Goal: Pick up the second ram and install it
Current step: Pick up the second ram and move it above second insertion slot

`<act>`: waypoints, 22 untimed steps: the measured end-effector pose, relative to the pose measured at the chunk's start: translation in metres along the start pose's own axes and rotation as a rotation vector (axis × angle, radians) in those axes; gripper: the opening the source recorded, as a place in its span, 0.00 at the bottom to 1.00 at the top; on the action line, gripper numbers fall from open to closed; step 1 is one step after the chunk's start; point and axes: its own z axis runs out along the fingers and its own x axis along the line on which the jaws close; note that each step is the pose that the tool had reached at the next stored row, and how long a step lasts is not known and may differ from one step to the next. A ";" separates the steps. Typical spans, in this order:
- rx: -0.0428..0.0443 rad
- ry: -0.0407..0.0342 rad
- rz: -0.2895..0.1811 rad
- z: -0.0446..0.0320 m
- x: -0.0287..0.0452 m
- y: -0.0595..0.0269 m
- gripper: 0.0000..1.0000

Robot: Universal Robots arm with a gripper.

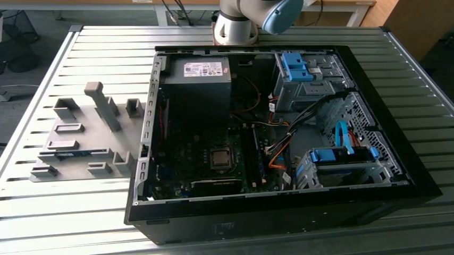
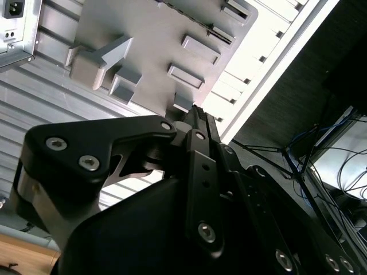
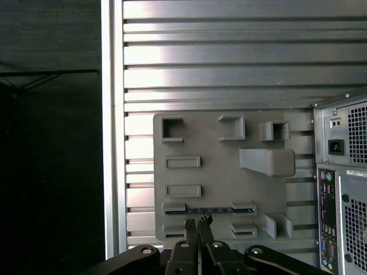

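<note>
Hovering over the flat grey plastic holder tray (image 3: 218, 166), the jaws are clenched on nothing, near the long thin blue ram stick (image 3: 209, 210) slotted between two holder blocks (image 3: 174, 207). A sound grasp likely means parting, centring and descending squarely. Around it the ribbed metal surface (image 3: 229, 57) lies open; a black computer case (image 1: 234, 226) stands close.

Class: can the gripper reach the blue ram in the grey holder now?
Probably yes: the ram lies uncovered in the grey holder, with nothing between it and the shut gripper.
</note>
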 end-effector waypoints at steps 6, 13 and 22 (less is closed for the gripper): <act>0.0002 0.0000 0.000 0.0000 0.0000 0.0000 0.15; 0.0005 0.0001 0.000 0.0000 0.0000 0.0000 0.23; 0.0008 0.0000 0.000 0.0000 0.0000 0.0000 0.23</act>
